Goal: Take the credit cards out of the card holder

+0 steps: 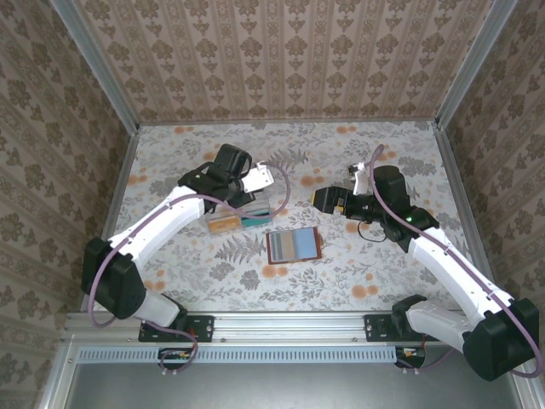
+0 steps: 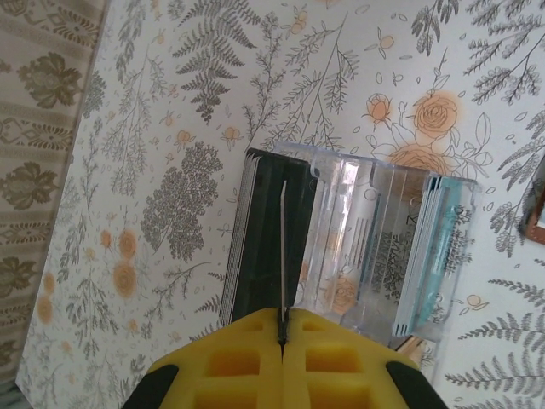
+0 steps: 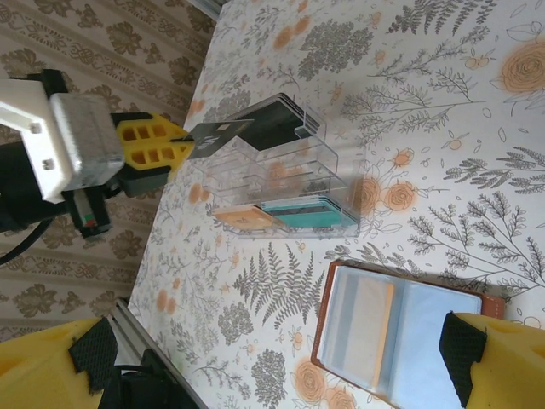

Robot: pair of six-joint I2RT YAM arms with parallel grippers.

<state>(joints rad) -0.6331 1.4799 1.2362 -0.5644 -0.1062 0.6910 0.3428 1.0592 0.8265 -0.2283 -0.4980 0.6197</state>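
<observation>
- Left gripper (image 2: 283,328): jaws pinched tight on a dark card (image 2: 282,247), held edge-on.
- Just past its tips, below: clear plastic rack (image 2: 366,230), black and teal cards stacked in its slots.
- Right gripper (image 3: 274,349): jaws spread wide, holding nothing.
- Beneath its gap: card holder (image 3: 400,341), lying open on the floral table (image 3: 443,170), a tan card showing inside.

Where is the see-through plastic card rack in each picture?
Top external: the clear rack lies left of centre.
Left wrist: middle of the picture, just beyond the yellow fingers.
Right wrist: upper middle, above the open card holder.
Shared landmark: the left gripper, shut on a dark card over the rack's black-card end.
</observation>
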